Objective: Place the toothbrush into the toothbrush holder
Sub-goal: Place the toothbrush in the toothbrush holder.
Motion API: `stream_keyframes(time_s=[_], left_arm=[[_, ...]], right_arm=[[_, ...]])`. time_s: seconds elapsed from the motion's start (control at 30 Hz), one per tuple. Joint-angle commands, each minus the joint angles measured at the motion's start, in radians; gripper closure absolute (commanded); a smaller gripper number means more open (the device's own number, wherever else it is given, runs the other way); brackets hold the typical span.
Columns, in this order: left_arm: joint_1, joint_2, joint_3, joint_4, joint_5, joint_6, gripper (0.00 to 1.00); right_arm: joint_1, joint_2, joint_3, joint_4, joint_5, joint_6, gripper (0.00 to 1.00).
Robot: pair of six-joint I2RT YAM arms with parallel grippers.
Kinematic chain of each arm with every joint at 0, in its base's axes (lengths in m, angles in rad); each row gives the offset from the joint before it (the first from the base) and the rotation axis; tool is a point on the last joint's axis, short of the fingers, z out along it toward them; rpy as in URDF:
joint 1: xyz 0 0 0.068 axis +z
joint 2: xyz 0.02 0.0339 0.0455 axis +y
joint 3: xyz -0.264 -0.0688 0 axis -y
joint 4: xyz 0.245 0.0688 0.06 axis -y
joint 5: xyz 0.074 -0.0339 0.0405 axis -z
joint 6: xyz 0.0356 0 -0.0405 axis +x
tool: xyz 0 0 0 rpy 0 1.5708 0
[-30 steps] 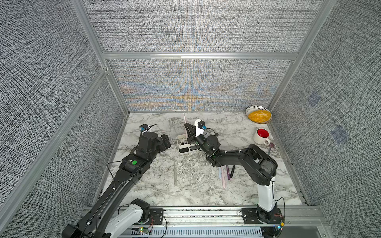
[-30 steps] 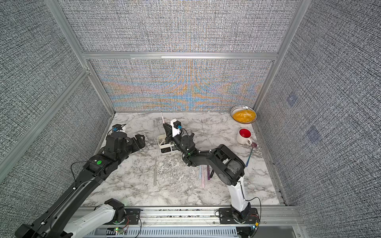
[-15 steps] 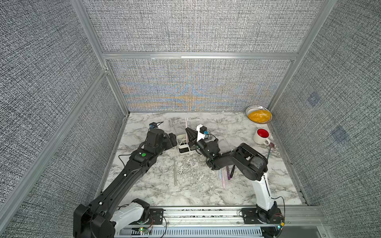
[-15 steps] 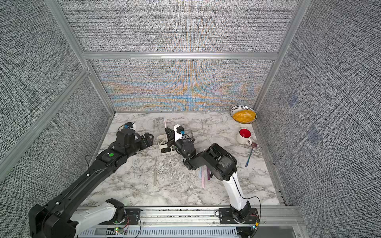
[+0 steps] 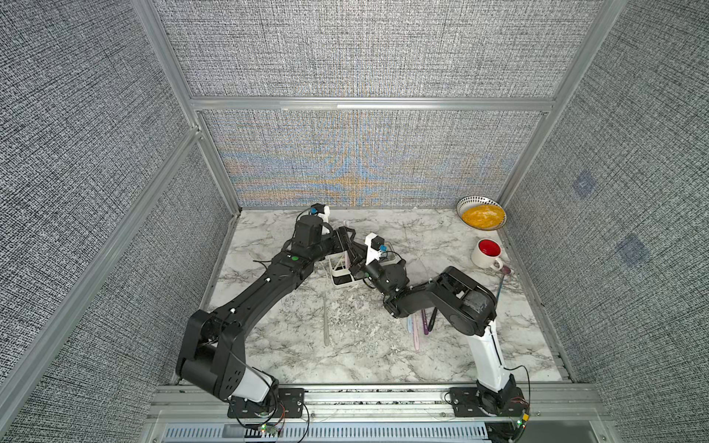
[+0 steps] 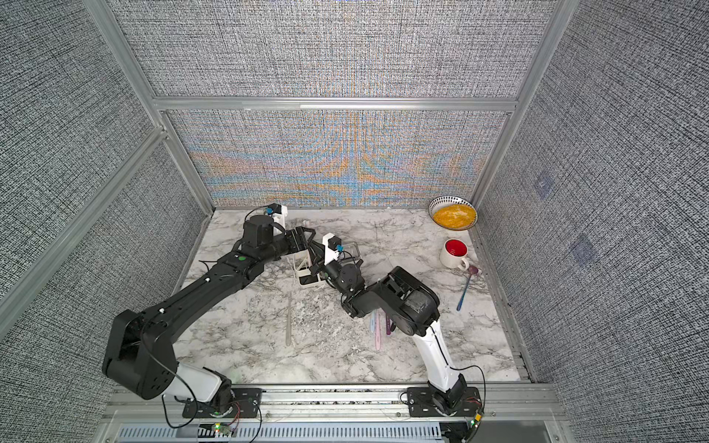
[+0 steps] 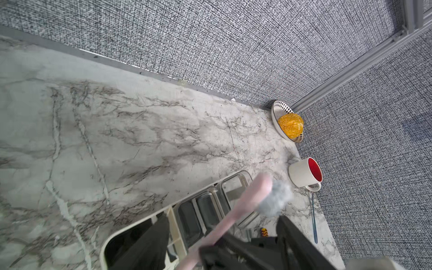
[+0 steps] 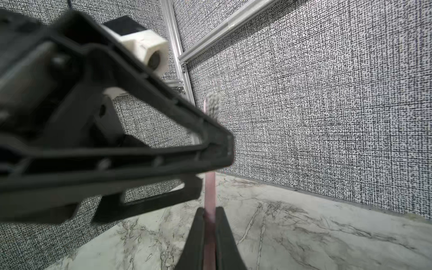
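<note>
The right gripper is clamped on the slim pink handle of the toothbrush. The toothbrush stands upright, grey-white bristles on top, over the toothbrush holder; whether its lower end sits in a section cannot be told. The left gripper has its 2 black fingers spread apart, flanking the handle nearer the bristles. The holder is a white rectangular frame with shiny clear square cups, on a marble-patterned table.

The left arm and right arm are black with white base links.
</note>
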Motion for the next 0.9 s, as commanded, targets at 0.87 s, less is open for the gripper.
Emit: stream_keyframes(time_s=[0.87], left_arm=[[0.0,0.047,0.017,-0.005,0.049,0.197,0.69]], right_arm=[[0.003,-0.017,0.005,-0.058,0.003,-0.069,0.95]])
